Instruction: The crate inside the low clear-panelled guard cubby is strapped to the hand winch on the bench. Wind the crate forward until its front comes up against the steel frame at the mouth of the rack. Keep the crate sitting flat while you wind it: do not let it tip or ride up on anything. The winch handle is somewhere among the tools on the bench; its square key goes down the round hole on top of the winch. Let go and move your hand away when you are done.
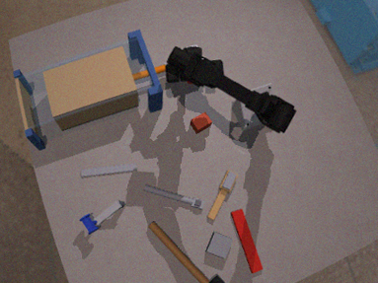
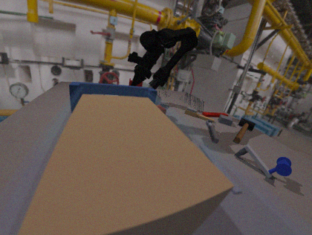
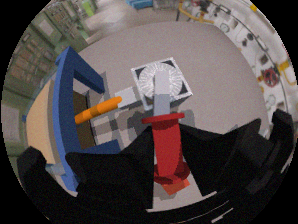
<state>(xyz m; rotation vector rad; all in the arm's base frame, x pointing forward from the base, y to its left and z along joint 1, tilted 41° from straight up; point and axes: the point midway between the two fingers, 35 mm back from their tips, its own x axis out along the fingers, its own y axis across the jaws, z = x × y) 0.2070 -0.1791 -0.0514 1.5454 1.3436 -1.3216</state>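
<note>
The tan crate (image 1: 91, 79) (image 2: 122, 156) sits flat inside the clear-panelled cubby, with a gap between its front and the blue steel frame (image 1: 146, 61) (image 2: 111, 89) (image 3: 62, 105). An orange rod (image 1: 149, 73) (image 3: 100, 109) runs from the crate through the frame towards the winch (image 3: 147, 80). My gripper (image 1: 181, 74) (image 3: 161, 127) is shut on the red grip (image 3: 167, 150) of the winch handle. The handle's grey arm (image 3: 161, 97) reaches over the winch top. Its far end is over the round top's middle; whether the key is down the hole is hidden.
A red block (image 1: 201, 123) lies below the arm. Towards the front lie a grey bar (image 1: 109, 171), a grey tool (image 1: 172, 196), a blue-knobbed crank (image 1: 90, 224) (image 2: 283, 166), a wooden-handled tool (image 1: 218, 202), a red bar (image 1: 246, 241), a grey block (image 1: 218, 244) and a hammer (image 1: 178, 253).
</note>
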